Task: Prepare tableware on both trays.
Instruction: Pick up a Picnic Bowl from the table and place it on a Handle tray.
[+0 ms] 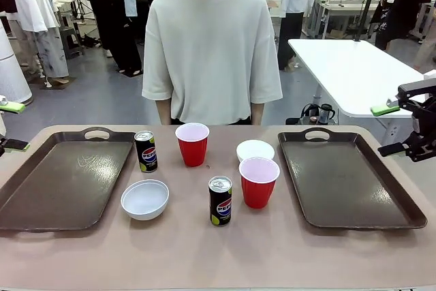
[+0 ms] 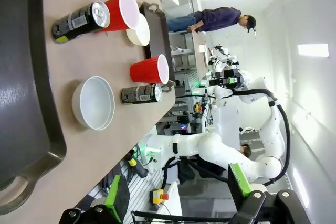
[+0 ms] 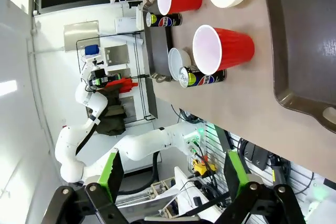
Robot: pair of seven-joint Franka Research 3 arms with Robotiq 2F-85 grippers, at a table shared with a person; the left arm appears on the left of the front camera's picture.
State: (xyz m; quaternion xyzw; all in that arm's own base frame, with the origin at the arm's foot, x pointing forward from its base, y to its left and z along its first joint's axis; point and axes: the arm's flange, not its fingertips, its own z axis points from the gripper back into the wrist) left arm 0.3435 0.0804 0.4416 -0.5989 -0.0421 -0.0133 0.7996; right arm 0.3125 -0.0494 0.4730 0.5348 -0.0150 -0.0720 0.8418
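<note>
Left tray (image 1: 61,182) and right tray (image 1: 347,182) lie bare — we judge nothing loaded yet. Between them stand red cups (image 1: 192,144) (image 1: 258,182), white bowls (image 1: 144,199) (image 1: 255,149), Pepsi cans (image 1: 145,151) (image 1: 220,200). Our left gripper (image 2: 176,190) and right gripper (image 3: 173,174) gape empty; next we reach for one.

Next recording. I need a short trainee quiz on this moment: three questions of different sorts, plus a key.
1. True or false: a Pepsi can stands in the left tray.
2. How many pieces of tableware stand on the table between the left tray and the right tray? A. four B. six C. eight
3. Fill the gap: the left gripper and the right gripper both stand ___, holding nothing.

Key
1. False: both trays are bare.
2. B: two cans, two red cups, two bowls.
3. open
</note>
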